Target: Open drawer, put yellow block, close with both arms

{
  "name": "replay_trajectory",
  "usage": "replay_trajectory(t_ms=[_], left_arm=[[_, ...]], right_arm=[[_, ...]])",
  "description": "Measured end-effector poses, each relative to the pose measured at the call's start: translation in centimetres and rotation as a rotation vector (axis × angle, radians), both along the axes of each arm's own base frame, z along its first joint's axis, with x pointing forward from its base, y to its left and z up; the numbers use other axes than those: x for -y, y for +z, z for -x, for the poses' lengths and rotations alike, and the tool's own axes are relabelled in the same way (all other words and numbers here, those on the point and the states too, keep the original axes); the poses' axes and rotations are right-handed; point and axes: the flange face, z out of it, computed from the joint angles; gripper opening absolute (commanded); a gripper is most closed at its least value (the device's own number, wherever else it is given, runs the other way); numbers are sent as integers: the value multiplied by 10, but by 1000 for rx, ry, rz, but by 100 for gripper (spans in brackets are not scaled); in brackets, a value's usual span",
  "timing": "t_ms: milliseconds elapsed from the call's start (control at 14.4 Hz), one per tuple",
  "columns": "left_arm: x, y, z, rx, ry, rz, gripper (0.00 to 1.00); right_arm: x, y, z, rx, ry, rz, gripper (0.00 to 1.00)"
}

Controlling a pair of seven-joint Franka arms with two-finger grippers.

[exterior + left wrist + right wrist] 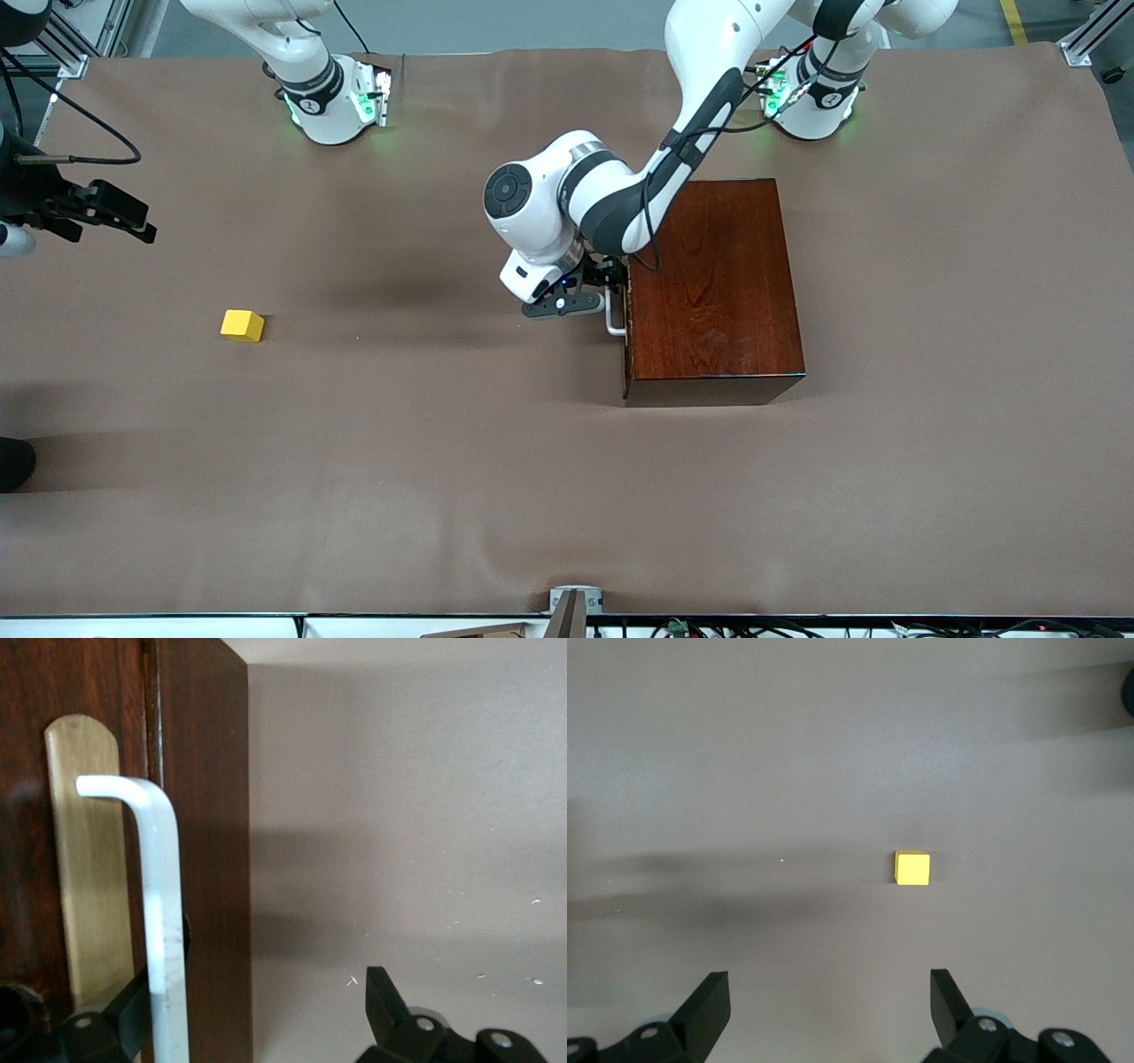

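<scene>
We see the wooden box (713,292) nearest the camera, drawer (626,332) shut | yellow block (242,325) on table toward right arm's end | left gripper (609,292) spread around white handle (159,921) | right gripper (828,1010) wide open, empty, above block

Even, bright overhead light falls on the matte brown worktop (567,496), with no hot spots. Soft, smeared shadows lie under the arms. The wooden box (718,283) carries a faint glossy sheen. The left wrist view is soft close up; the white handle (164,930) is slightly blurred.
</scene>
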Motion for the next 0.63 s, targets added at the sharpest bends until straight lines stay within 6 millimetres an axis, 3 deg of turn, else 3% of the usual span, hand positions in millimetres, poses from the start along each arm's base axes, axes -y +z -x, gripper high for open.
replay_trajectory(t_ms=[627], left_arm=[[18, 12, -7, 67, 62, 149, 100]], right_arm=[[0, 0, 0, 0, 0, 0, 100]])
